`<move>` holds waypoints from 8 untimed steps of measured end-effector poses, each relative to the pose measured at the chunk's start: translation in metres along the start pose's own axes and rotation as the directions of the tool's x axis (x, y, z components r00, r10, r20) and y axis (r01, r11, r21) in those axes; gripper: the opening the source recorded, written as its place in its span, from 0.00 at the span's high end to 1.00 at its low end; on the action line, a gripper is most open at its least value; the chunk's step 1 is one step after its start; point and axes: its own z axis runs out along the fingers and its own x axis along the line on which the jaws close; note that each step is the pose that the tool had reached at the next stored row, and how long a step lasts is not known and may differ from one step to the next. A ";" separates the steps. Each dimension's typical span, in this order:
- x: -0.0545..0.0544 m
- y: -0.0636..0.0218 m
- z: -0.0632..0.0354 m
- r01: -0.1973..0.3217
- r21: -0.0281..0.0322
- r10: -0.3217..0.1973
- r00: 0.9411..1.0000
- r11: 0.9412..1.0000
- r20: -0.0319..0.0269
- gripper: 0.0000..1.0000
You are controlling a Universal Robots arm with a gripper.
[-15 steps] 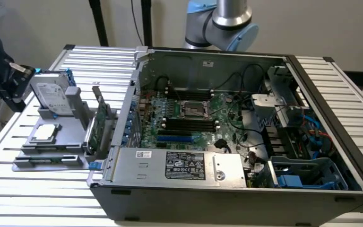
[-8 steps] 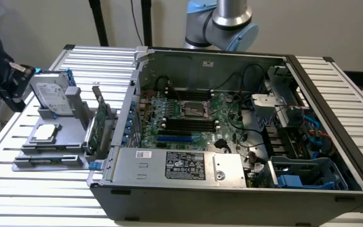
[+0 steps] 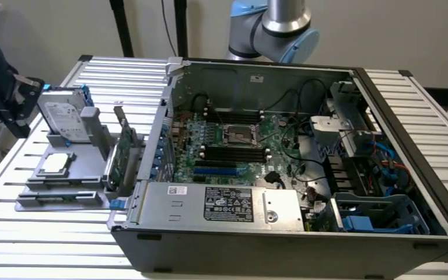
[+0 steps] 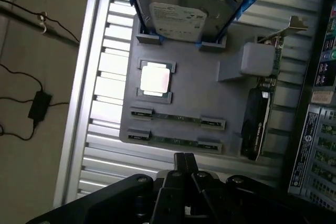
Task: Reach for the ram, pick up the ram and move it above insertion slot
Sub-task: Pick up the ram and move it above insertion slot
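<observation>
Two ram sticks stand on edge in the grey holder: one ram and a second ram closer to the gripper. In the exterior view they are thin strips at the holder's near end. My gripper hovers above and short of the holder, fingers pressed together with nothing between them. The exterior view has the gripper as a dark mass at its far left, beside the hard drive. The black memory slots lie on the motherboard inside the open case.
The holder also carries a silver hard drive in a blue bracket, a square processor and a green expansion card. The open computer case sits to the exterior view's right on a slatted metal table. Cables lie on the floor.
</observation>
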 end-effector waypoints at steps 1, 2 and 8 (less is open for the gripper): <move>0.000 0.0000 0.0000 0.018 0.000 -0.018 1.000 1.000 -0.001 0.89; 0.000 0.0000 0.0000 0.036 0.000 -0.036 0.999 0.999 -0.001 0.89; 0.000 0.0000 0.0000 0.145 0.000 -0.145 0.989 0.989 -0.006 0.89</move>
